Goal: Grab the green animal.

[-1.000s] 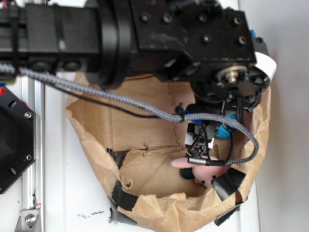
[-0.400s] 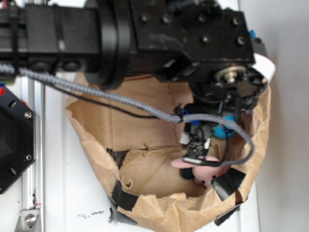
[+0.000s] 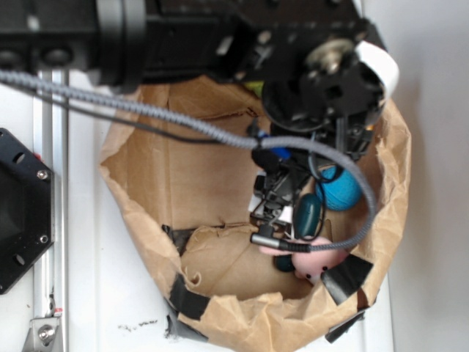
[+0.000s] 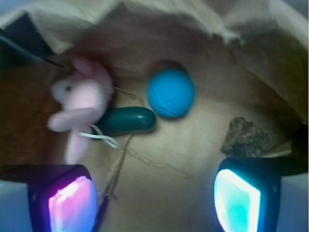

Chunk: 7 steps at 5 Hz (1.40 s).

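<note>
Gripper (image 4: 154, 203) hangs wide and empty above the floor of the paper bag (image 3: 146, 176).

In the wrist view the two fingers (image 4: 72, 205) stand far apart with only brown paper between them. Ahead lie a pink plush bunny (image 4: 79, 104), a dark green oblong object (image 4: 128, 121) touching it, a blue ball (image 4: 170, 93) just beside that, and a grey rough lump (image 4: 246, 137) at the right. The green animal shows only as a lime sliver in the exterior view, by the bag's far wall under the arm.

green animal (image 3: 254, 88) | only lime sliver shows | by bag's far wall, under arm
</note>
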Available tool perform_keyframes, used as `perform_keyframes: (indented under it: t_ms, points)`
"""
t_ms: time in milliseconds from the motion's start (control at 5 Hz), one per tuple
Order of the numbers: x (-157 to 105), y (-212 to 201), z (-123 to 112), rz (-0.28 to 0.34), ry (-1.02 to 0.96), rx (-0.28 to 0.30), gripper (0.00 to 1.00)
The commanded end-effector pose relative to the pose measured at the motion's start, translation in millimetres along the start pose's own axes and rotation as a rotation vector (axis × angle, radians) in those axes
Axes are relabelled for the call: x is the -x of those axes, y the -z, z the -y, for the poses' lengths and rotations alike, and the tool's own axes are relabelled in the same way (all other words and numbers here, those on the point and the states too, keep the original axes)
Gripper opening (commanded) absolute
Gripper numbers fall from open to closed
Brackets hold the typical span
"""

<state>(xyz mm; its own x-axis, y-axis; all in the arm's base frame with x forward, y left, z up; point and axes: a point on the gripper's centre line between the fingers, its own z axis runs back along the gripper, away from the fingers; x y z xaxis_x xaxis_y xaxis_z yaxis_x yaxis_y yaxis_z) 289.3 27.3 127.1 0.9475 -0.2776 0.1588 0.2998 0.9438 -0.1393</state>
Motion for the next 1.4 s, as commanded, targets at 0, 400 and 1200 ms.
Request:
perform_keyframes:
  t_ms: [0, 400, 1200]
  points:
    - [-5, -51, -3, 0.145, 0.022, -0.01, 1.0]
    - [8, -35, -1, 0.127, 0.013, -0.06, 1.0]
    - [17, -19, -30, 0.09, -0.066, -0.178, 1.0]
